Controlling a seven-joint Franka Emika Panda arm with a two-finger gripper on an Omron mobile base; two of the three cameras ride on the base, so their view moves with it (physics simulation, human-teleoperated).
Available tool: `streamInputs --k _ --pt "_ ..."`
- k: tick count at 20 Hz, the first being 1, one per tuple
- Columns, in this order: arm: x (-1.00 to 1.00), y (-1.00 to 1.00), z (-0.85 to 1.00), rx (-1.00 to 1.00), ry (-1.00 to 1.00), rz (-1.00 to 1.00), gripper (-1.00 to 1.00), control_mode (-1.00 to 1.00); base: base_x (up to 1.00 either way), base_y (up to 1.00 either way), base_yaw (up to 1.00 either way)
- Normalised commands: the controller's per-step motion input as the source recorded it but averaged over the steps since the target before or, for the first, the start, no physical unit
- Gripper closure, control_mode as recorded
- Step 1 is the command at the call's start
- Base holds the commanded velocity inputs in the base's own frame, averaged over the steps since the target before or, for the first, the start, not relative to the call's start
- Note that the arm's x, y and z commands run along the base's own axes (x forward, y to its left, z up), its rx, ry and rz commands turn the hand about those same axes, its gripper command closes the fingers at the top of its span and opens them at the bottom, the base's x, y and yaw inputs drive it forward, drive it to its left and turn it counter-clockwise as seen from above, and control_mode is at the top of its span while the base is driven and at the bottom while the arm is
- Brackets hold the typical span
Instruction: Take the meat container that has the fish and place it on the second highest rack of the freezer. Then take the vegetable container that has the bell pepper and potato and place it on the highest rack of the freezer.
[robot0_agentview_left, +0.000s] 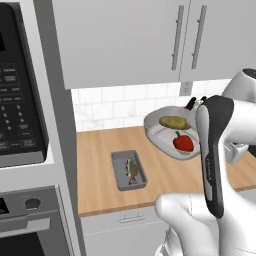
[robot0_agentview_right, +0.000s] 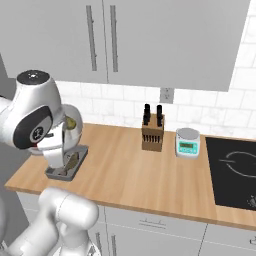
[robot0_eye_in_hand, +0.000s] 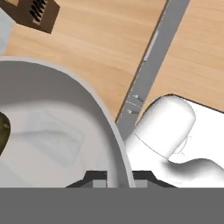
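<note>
- The vegetable container (robot0_agentview_left: 167, 131), a pale oval tub with the potato (robot0_agentview_left: 175, 122) and red bell pepper (robot0_agentview_left: 183, 142) inside, is tipped up off the bench (robot0_agentview_left: 100, 160) near the back wall; that tilt suggests the end effector (robot0_eye_in_hand: 119, 181) has it by the rim.
- In the hand view the tub's curved rim (robot0_eye_in_hand: 114, 131) runs straight down between the two dark finger tips, one on each side of the wall. So the end effector looks closed on the rim, though the contact itself lies at the cut-off edge of that view and I cannot be certain.
- The meat container (robot0_agentview_left: 128, 170), a small grey rectangular tray with the fish (robot0_agentview_left: 132, 168), lies flat on the bench between the tub and the front edge, towards the left end by the tall oven housing (robot0_agentview_left: 60, 150). It has not gone to the freezer, yet by the task it should go first.
- Room to move: bare wood lies around the tray on all sides. The tub's lower edge hangs just beside the tray's far right corner, so a low swing to the left could clip it.
- Overhead, the wall cabinets (robot0_agentview_left: 120, 40) limit any lift.
- Further right along the back edge stand a knife block (robot0_agentview_right: 153, 131) and a kitchen scale (robot0_agentview_right: 187, 142), well apart from both containers; the cooktop (robot0_agentview_right: 232, 170) takes the right end.
</note>
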Motion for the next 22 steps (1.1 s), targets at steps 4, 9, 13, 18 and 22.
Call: streamInputs --k 4,9,13,18,22 --pt "-0.47 0.09 0.04 0.0 0.0 0.04 1.0 -1.0 0.0 0.0 0.0" --pt "-0.04 0.04 0.0 0.0 0.04 0.0 1.0 1.0 -0.05 0.03 0.0" --pt "0.0 0.0 0.0 0.0 0.0 0.0 1.0 1.0 -0.91 0.17 0.0" --pt "0.0 0.0 0.0 0.0 0.0 0.0 1.0 1.0 -1.0 0.32 0.0" --pt "0.0 0.0 0.0 0.0 0.0 0.0 1.0 1.0 -0.36 0.94 0.0"
